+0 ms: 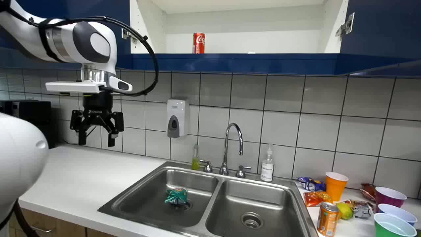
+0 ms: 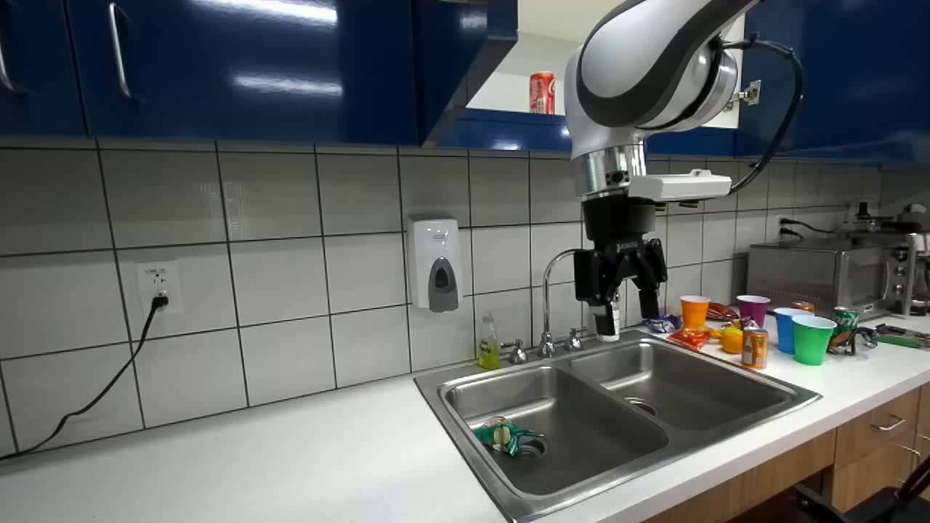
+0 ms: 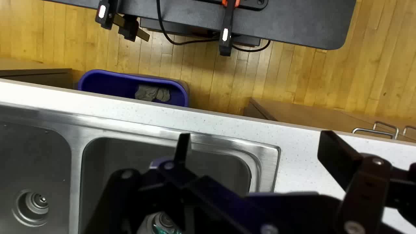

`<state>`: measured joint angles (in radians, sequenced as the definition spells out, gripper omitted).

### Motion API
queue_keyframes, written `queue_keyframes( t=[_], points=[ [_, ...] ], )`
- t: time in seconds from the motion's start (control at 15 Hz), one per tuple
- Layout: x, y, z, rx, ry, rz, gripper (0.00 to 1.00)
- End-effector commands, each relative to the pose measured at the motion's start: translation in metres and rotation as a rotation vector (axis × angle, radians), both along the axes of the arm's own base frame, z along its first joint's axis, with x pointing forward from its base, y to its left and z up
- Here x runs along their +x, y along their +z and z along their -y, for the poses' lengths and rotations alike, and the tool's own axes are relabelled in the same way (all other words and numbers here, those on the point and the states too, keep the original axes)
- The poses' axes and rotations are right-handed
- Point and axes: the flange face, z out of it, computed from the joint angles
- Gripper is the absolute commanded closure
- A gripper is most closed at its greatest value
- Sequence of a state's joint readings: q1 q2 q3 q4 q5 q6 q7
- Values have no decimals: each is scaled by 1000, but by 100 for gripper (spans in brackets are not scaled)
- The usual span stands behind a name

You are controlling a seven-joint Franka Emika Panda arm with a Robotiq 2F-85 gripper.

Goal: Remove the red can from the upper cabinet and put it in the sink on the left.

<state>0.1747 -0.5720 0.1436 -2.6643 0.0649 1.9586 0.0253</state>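
The red can (image 1: 198, 43) stands upright in the open upper cabinet (image 1: 263, 41). In an exterior view the can (image 2: 542, 93) shows beside the arm, its base hidden by the cabinet's lower edge. The double sink is set in the counter; its left basin (image 1: 148, 200) also shows in an exterior view (image 2: 596, 443) and in the wrist view (image 3: 214, 165). My gripper (image 1: 96, 141) points down, open and empty, below the cabinet height and above the counter and sink edge. It also shows open in an exterior view (image 2: 626, 317) and the wrist view (image 3: 256, 146).
A green packet (image 1: 177, 196) lies in the left basin by the drain. A faucet (image 1: 227, 148), a soap dispenser (image 1: 177, 118) and a pump bottle (image 1: 267, 166) stand behind the sink. Cups, packets and an orange can (image 1: 327, 219) crowd the right counter. The cabinet doors (image 2: 465, 65) stand open.
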Motion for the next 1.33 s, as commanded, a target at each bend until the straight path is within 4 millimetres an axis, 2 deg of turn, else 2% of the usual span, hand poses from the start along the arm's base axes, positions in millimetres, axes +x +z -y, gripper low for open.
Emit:
queue_keyframes(
  t=[0.0,0.53,1.27],
  points=[
    [0,0,0,0,0,-1,0],
    [1,6,4,-7,-19,17,0],
    [1,33,42,-25,-139,79,0]
  ],
)
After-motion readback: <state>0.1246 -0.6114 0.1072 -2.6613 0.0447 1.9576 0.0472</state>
